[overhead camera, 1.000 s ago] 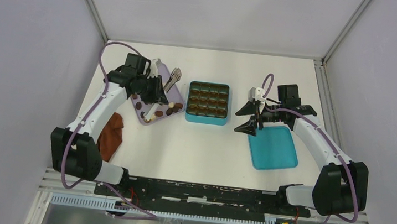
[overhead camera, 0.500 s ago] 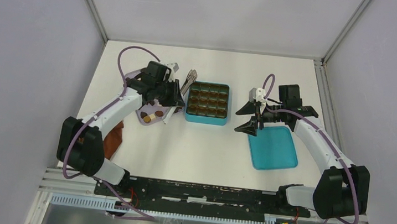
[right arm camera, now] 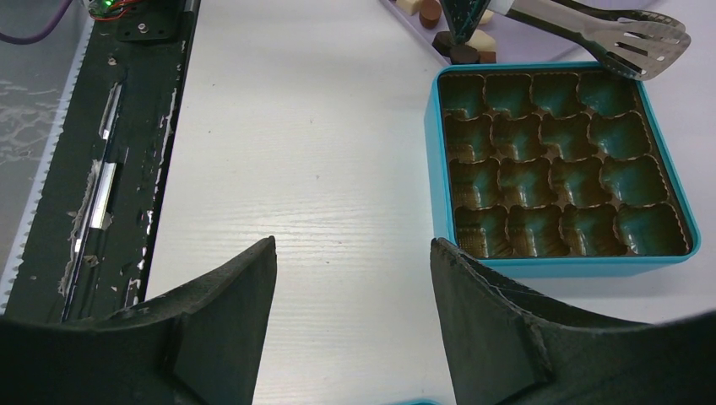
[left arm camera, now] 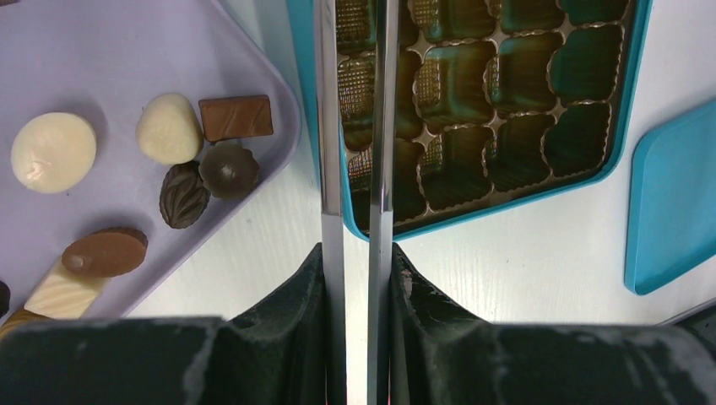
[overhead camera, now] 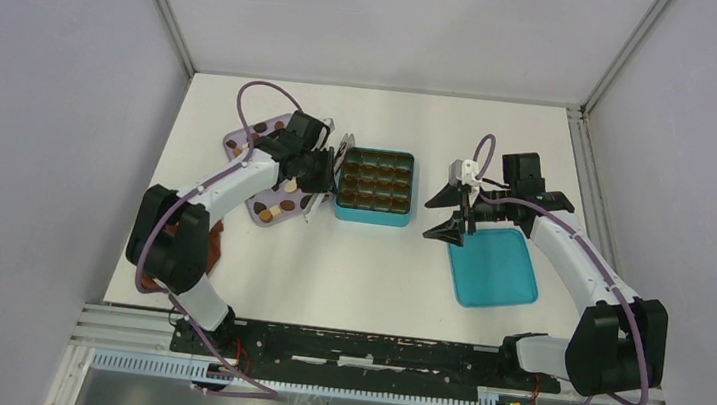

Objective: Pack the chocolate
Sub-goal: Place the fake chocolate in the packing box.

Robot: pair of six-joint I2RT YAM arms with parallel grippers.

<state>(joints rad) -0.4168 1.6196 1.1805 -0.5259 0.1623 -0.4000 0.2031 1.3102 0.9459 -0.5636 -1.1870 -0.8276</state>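
- Tray [overhead camera: 240,140]: far left part of the table [overhead camera: 357,273].
- Chocolates [left arm camera: 169,126]: on the tray, spread across it.
- Box [overhead camera: 371,217]: centre, just right of the tray, a gap between them.
- Tongs [left arm camera: 329,126]: in the left gripper [left arm camera: 355,261], blades over the box's tray-side edge.
- Lid [overhead camera: 493,267]: right of the box, nearer the bases.
- Right gripper [right arm camera: 352,249]: between box and lid.

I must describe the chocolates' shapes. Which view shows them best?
Left wrist: the chocolates lie close and sharp on the lilac tray. Top view shows small dots; right wrist, only a few at its edge.
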